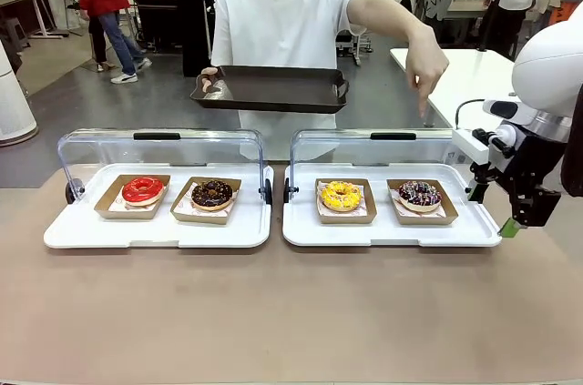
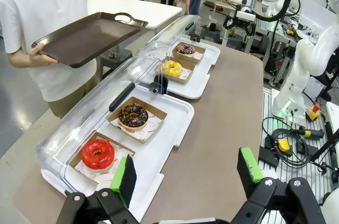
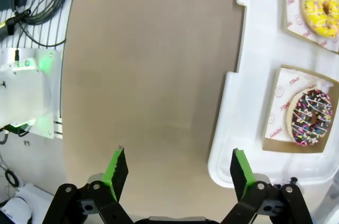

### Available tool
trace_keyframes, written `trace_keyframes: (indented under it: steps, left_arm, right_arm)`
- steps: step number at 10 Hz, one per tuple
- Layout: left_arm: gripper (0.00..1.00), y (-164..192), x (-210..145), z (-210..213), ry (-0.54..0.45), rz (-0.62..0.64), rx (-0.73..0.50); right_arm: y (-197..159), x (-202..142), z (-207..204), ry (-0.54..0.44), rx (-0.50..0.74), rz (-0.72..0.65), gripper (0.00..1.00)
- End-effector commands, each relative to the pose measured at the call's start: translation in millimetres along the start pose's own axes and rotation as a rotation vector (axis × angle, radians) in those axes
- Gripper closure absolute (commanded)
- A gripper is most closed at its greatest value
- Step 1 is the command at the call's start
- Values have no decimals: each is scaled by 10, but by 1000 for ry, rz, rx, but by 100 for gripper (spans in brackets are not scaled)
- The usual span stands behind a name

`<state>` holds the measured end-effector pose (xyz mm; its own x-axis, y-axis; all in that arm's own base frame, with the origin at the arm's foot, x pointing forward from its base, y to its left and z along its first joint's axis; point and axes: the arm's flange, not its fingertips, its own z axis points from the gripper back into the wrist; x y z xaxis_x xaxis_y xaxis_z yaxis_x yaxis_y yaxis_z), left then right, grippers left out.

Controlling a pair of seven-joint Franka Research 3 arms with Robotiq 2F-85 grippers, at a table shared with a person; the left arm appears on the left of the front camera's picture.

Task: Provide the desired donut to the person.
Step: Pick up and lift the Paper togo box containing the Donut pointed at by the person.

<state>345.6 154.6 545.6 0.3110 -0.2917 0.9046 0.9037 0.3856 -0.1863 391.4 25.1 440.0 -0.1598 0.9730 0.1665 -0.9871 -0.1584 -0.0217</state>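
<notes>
The bare tabletop (image 1: 291, 312) lies nearest, free as working room. Both tools are released and empty. The left tool (image 2: 186, 163) is held high off to the left of the left tray (image 1: 159, 232), and the right tool (image 3: 179, 160) hangs over tabletop just beside the right tray (image 1: 392, 235), the handier one for that side.

Each donut sits in its own card holder, probably so a tool can grip card rather than icing. The clear lids (image 1: 159, 150) are tipped back, opening the trays toward the robot.

Beyond them the person (image 1: 282, 21) holds a dark tray (image 1: 271, 89) level to receive. The other hand (image 1: 425, 62) points down at the sprinkled donut (image 1: 419, 194), which I judge the wanted one. It rests untouched at the right tray's right end.
</notes>
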Motion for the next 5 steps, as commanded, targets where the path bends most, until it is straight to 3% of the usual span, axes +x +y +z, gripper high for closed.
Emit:
trace_keyframes:
  steps: [1, 5]
  left_arm:
    - [0, -4, 4, 12, -5, -2, -1]
    - [0, -4, 4, 12, -5, -2, -1]
  right_arm:
    - [3, -7, 18, 5, 16, -5, 0]
    - [3, -7, 18, 5, 16, -5, 0]
